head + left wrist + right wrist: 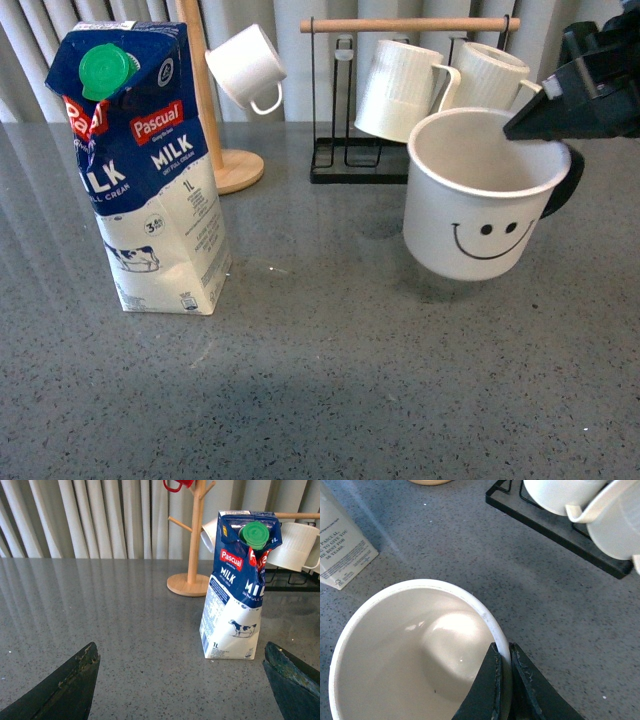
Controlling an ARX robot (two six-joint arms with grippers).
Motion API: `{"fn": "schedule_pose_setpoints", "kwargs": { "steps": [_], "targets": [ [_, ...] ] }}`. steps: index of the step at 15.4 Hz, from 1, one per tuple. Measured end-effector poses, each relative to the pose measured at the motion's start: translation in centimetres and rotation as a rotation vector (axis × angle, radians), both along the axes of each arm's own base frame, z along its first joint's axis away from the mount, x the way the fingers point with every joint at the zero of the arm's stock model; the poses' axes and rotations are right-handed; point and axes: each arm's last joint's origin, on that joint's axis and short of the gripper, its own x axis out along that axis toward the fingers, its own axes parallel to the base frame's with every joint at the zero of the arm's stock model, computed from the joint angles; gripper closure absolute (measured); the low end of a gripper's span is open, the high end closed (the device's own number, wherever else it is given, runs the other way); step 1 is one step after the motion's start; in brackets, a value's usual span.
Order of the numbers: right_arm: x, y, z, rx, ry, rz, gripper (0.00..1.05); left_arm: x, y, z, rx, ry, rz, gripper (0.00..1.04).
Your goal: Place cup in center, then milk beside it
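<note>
Right fingers pinch cup rim, cup tilted | left fingers wide apart, empty

Glossy enamel-look cup, printed carton milk, speckled polished table.

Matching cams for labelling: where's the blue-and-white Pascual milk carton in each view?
Front: blue-and-white Pascual milk carton upright, far left on the grey table.
Left wrist: seen between the fingers of the open left end effector, beside the wooden mug tree.
Right wrist: only a printed white corner, beyond the rim of the white smiley-face enamel mug.
Shared landmark: black wire mug rack with wooden bar.
</note>
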Motion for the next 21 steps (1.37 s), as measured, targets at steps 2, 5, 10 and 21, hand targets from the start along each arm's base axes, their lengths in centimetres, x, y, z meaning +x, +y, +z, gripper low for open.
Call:
{"fn": "schedule_pose_setpoints", "kwargs": {
  "steps": [2, 5, 10, 21],
  "targets": [
    [0.2, 1.7, -1.0, -0.002, 0.023, 0.018, 1.02, 0.0, 0.0, 0.0, 0.0, 0.0, 0.0, 0.07],
    [0.5, 3.1, -2.4, 0.0, 0.059, 0.031, 1.02, 0.0, 0.0, 0.0, 0.0, 0.0, 0.0, 0.07],
    [0.7, 4.1, -3.4, 0.01, 0.089, 0.028, 1.02, 0.0, 0.0, 0.0, 0.0, 0.0, 0.0, 0.07],
    [0.9, 4.2, -4.0, 0.006, 0.097, 0.027, 1.02, 0.0, 0.0, 0.0, 0.0, 0.0, 0.0, 0.07]
  ]
}}
